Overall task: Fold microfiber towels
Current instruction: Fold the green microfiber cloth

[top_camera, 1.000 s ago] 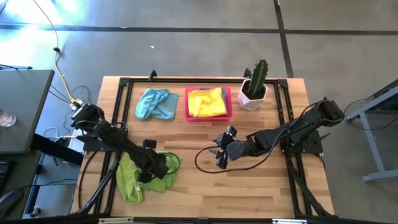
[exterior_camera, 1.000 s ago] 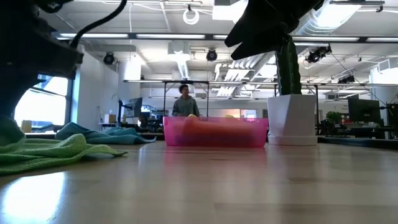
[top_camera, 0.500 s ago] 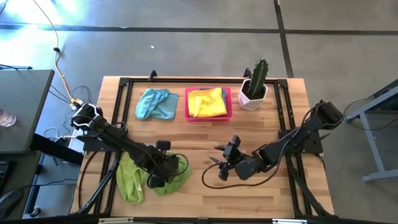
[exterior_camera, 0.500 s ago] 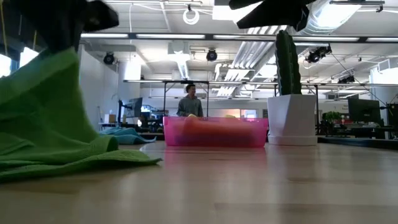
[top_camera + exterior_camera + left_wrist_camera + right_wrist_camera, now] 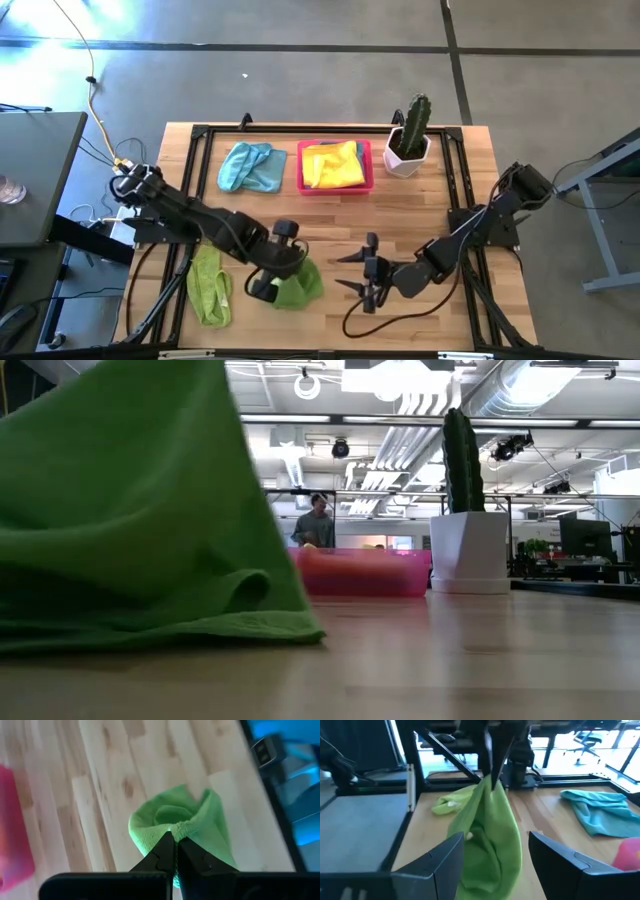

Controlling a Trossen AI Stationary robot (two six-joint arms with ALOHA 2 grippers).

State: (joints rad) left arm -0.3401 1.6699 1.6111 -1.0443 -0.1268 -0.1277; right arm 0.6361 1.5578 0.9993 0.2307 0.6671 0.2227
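My left gripper (image 5: 175,842) is shut on a lime green microfiber towel (image 5: 302,285) above the near middle of the table. The towel hangs from it in a cone (image 5: 492,835). A second patch of lime green cloth (image 5: 208,290) lies flat to its left; the arm hides whether the two join. My right gripper (image 5: 342,272) hovers open just right of the hanging towel, pointing at it and apart from it. A light blue towel (image 5: 250,165) lies crumpled at the far left. A yellow towel (image 5: 332,163) lies in the pink tray (image 5: 303,170). My left gripper pinches the green towel at a bunched, hemmed edge (image 5: 186,826) between its two fingertips. The fingers come from above, slanting down. The cloth hangs below them in loose folds, and its lower part (image 5: 180,625) rests on the table.
A cactus in a white pot (image 5: 408,135) stands at the far right beside the tray. Black frame rails (image 5: 190,180) run along the table's edges. Bare wood lies between the tray and the grippers. A person (image 5: 318,525) stands in the room far behind the table.
My left gripper has risen and gone toward the table's right, staying shut. It has drawn the green towel up into a hanging cone whose lower end stays on the table. My right gripper, still open, has swung toward the near edge and turned toward the towel.
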